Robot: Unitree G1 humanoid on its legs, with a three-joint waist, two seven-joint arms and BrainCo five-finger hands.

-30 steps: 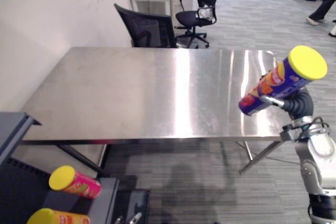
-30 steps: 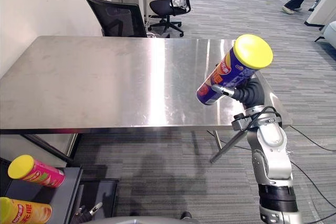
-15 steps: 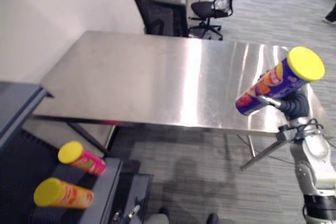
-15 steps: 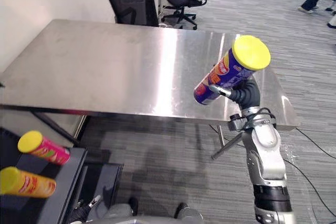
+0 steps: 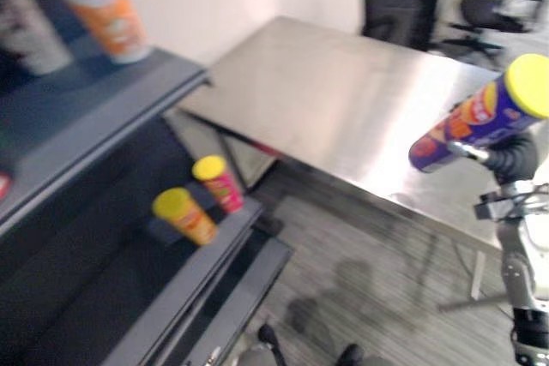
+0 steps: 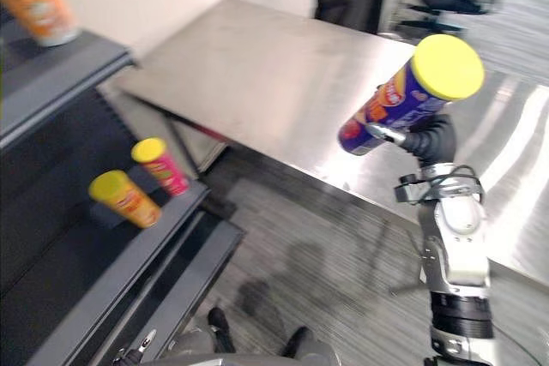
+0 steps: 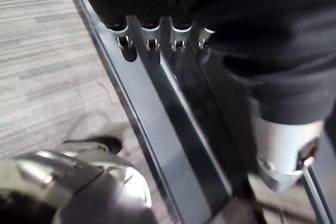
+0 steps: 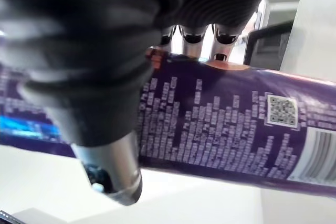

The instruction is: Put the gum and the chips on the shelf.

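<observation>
**A:** Start from 9 o'clock. What's there?

**B:** The left hand (image 7: 150, 41) hangs beside a grey shelf rail in its wrist view, fingers loose and roughly straight, with nothing in them. In the head views a dark grey shelf (image 5: 103, 117) takes up the 9 o'clock side. An orange can (image 5: 96, 8) stands upright on its upper board, at 11 o'clock.

**A:** And lower down?

**B:** 2 cans stand on a lower board at about 8 o'clock: a yellow-lidded orange can (image 5: 184, 216) and, just beside it toward 1 o'clock, a pink can (image 5: 220, 184), also with a yellow lid. Both lids point up.

**A:** The middle?

**B:** A bare steel surface (image 5: 343, 100) runs from the centre out toward 2 o'clock. A black office chair (image 5: 399, 15) stands past its far edge, at 1 o'clock.

**A:** Where are the chips?

**B:** At 3 o'clock. The purple chips can (image 5: 472, 122) is up in the air, seen against the near edge of the surface. It is tilted, with its yellow lid toward 2 o'clock and its base toward 8 o'clock.

**A:** Held how?

**B:** The right hand (image 6: 433, 139) grips it around the body, below the lid. Its wrist view shows the fingers (image 8: 193, 35) curled over the purple side.
</observation>
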